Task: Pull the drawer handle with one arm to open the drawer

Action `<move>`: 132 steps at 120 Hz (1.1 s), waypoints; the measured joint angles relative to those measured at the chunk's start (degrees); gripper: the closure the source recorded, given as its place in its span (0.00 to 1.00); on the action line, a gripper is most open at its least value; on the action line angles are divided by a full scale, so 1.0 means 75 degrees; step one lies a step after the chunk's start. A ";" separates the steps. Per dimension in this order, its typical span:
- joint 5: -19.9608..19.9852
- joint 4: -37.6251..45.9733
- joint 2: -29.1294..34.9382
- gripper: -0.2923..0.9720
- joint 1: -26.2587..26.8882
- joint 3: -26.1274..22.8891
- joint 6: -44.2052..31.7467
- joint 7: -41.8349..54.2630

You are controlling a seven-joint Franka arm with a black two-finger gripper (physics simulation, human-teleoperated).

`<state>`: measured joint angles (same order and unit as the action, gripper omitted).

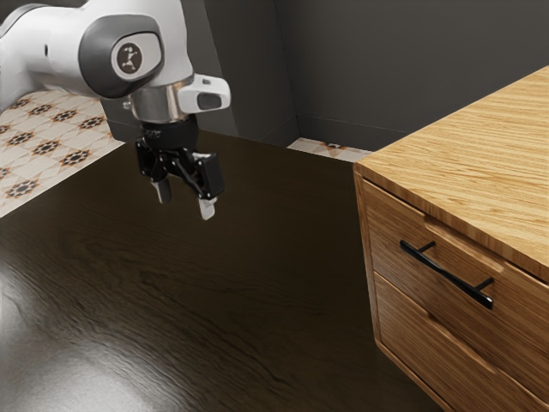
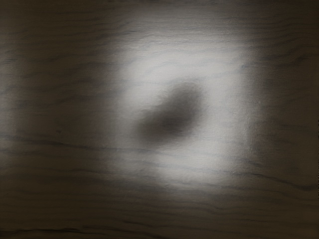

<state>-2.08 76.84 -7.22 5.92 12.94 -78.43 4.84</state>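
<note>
Dark wood-grained worktop [image 1: 171, 292] spreads across the scene, with grey walls [image 1: 386, 60] behind it and a strip of patterned tiled floor [image 1: 43, 146] at the exterior view's left. The pincer [image 1: 185, 203] hangs above this worktop, released, its two black fingers [image 1: 208, 209] spread apart with nothing between them and touching nothing. It points downward, tilted slightly toward the exterior view's right. Above it the white arm [image 1: 86, 51] enters from the upper left, its last joint bent so that the hand faces the surface below. The wrist view looks straight down on the worktop [image 2: 50, 149], where a pale patch of reflected light holds a soft dark shadow [image 2: 172, 117] at its centre. The exterior view adds what lies to the side: a light wooden cabinet [image 1: 480, 163] stands on the worktop at the right, well apart from the pincer. Its upper drawer [image 1: 403, 219] carries a slim black bar handle [image 1: 446, 273] fixed on two short posts. The drawer front lies level with the lower front [image 1: 429, 343] beneath it, so the drawer looks closed.
</note>
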 joint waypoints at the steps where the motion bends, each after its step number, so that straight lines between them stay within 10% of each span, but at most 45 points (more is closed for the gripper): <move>1: -0.0003 0.0000 0.0000 0.23 0.0004 0.0001 -0.0015 0.0004; 58: 0.0152 -0.0743 0.0658 0.23 -0.0085 -0.0062 -0.0006 -0.0227; 132: 0.0279 -0.0726 0.0612 0.23 0.1439 -0.0546 0.0142 -0.7694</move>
<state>0.01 71.39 -2.64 16.71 8.85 -77.37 -52.87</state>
